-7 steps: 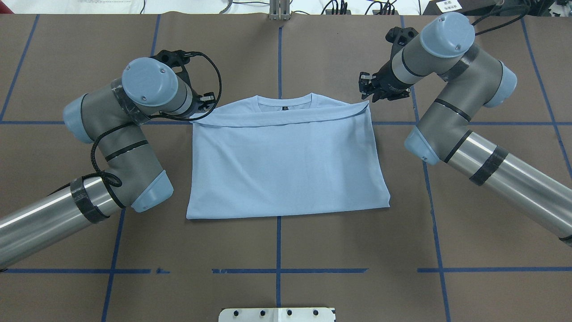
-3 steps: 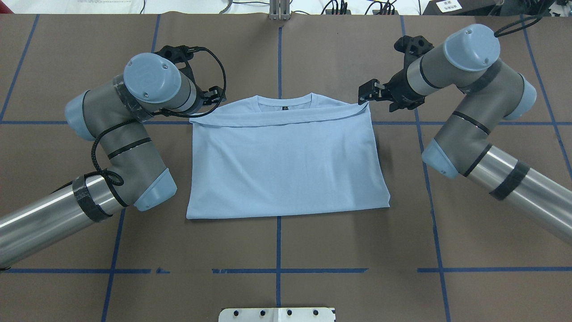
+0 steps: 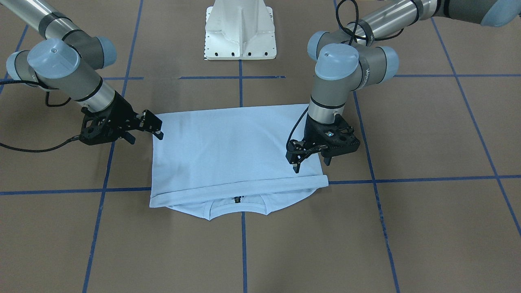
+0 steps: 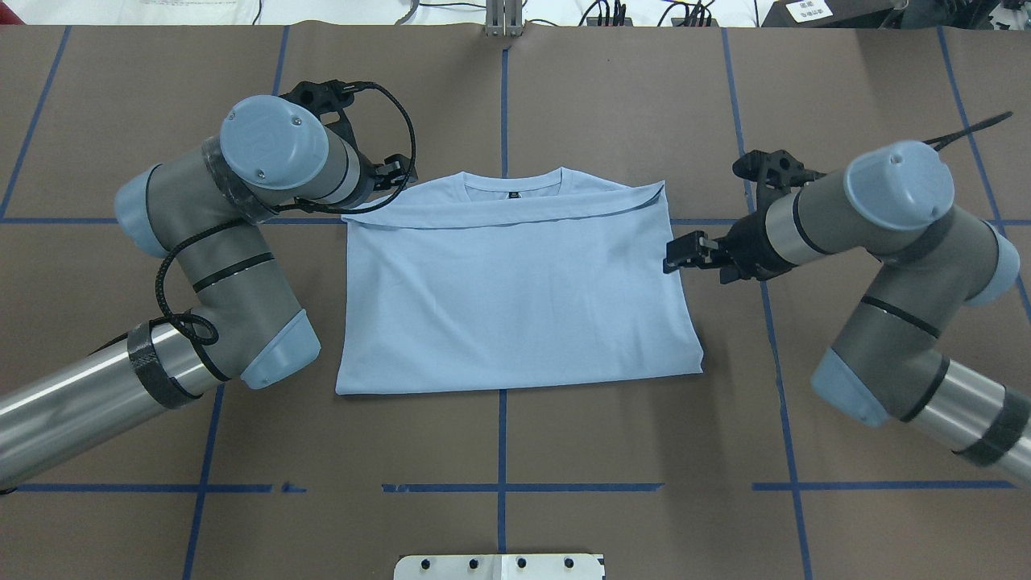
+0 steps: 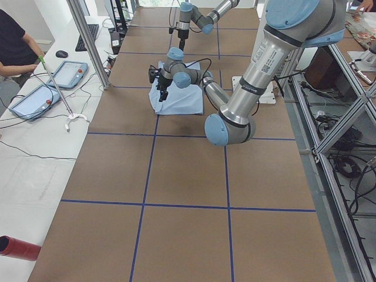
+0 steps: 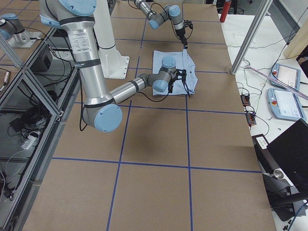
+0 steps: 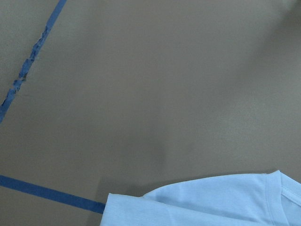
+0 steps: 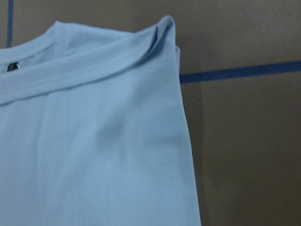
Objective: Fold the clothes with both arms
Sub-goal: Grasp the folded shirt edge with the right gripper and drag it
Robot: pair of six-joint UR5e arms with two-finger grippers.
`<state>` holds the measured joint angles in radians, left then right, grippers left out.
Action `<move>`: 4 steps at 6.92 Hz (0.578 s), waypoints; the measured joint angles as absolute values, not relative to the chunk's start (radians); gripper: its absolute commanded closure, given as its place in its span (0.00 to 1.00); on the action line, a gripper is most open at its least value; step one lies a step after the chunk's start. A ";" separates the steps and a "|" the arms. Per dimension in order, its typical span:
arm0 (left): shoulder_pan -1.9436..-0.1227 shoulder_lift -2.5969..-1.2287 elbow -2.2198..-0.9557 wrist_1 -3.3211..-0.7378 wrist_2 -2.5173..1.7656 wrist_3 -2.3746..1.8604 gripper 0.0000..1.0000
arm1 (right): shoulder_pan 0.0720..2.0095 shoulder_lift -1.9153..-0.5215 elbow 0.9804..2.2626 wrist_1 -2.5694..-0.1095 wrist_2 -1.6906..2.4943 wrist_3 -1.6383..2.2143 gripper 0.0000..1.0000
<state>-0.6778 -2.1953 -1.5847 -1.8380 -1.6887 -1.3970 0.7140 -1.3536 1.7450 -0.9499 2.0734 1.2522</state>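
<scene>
The pale blue short-sleeved cotton T-shirt (image 4: pixel 515 298) lies mid-table, hem folded up toward the collar at the far edge, with the black two-fingered left gripper (image 3: pixel 311 162) and right gripper (image 3: pixel 145 134) both spread and empty at its sides, so the next fold probably needs fresh side grasps.

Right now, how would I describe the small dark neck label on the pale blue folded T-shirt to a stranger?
On the brown table with blue tape lines, the pale blue folded T-shirt lies centrally. At its edge farthest from the robot's base, the ribbed round collar shows beyond the folded-over hem. The dark label sits centred inside that collar, the only dark mark on the cloth.
</scene>
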 measured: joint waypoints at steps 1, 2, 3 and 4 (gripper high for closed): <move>-0.673 -2.194 -1.591 -1.838 -1.689 -1.400 0.00 | 0.659 -1.402 1.778 -0.951 2.028 1.254 0.04; -0.670 -2.192 -1.593 -1.838 -1.689 -1.401 0.00 | 0.606 -1.421 1.784 -0.951 1.979 1.255 0.17; -0.666 -2.191 -1.593 -1.839 -1.689 -1.402 0.00 | 0.571 -1.425 1.782 -0.951 1.949 1.255 0.58; -0.665 -2.190 -1.594 -1.840 -1.688 -1.402 0.00 | 0.557 -1.425 1.780 -0.951 1.941 1.254 1.00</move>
<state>-0.6651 -2.1898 -1.5937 -1.8402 -1.6882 -1.4020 0.5566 -1.4247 1.7799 -0.9510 1.9413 1.2545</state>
